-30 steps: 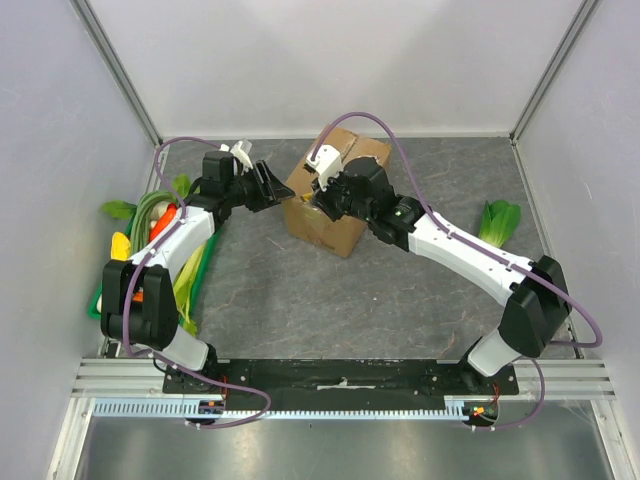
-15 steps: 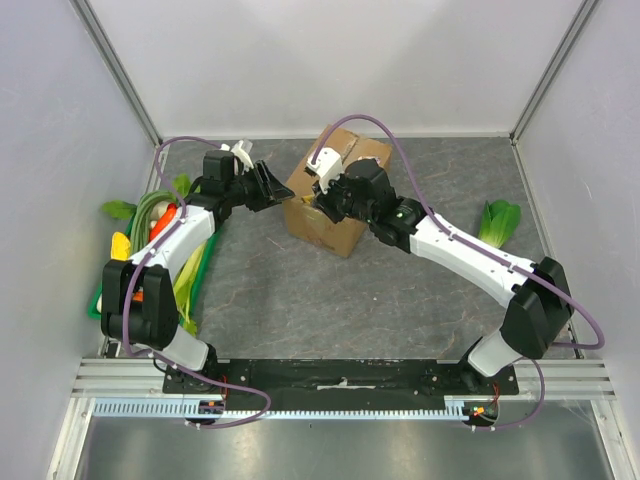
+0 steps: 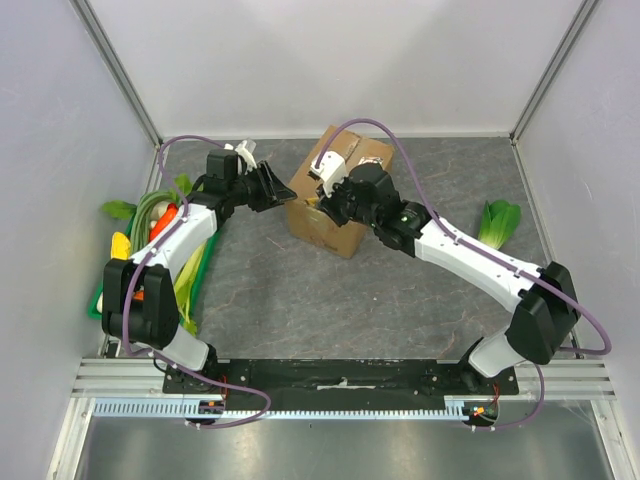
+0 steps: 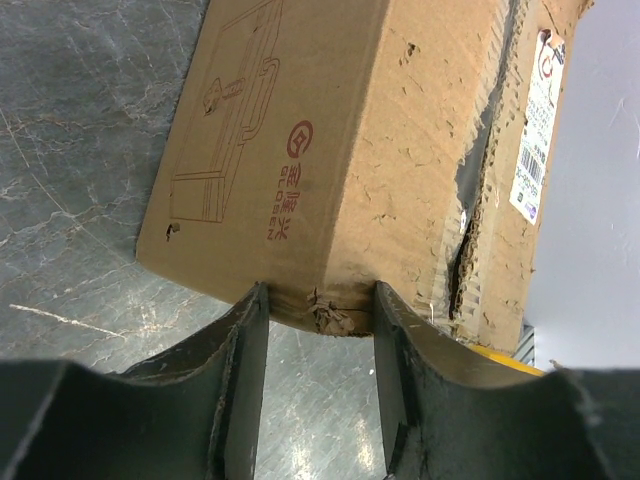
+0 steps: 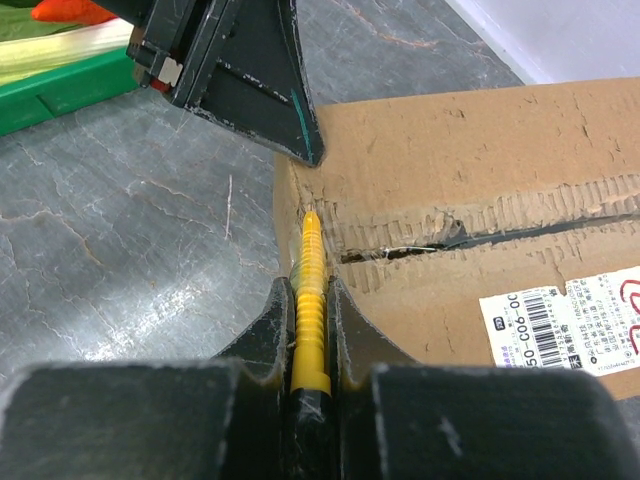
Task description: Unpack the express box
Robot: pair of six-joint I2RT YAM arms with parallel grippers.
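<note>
left pincer (image 4: pixel 318 330) open astride the express box (image 3: pixel 335 200) corner; right pincer (image 5: pixel 311 300) clamps a yellow cutter (image 5: pixel 310 300); green tray (image 3: pixel 150 250) lies nearby on the bench (image 3: pixel 330 300).

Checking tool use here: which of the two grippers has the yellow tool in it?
The right gripper, shut on the yellow ridged tool at the box seam. The left gripper only straddles a box corner.

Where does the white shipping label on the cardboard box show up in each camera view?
Top external: not discernible; the right arm covers much of the express box top.
Left wrist: shipping label at upper right, on the box's top face.
Right wrist: label at lower right, below the torn seam.
Shared landmark: the torn taped seam, beside the label in both wrist views.
</note>
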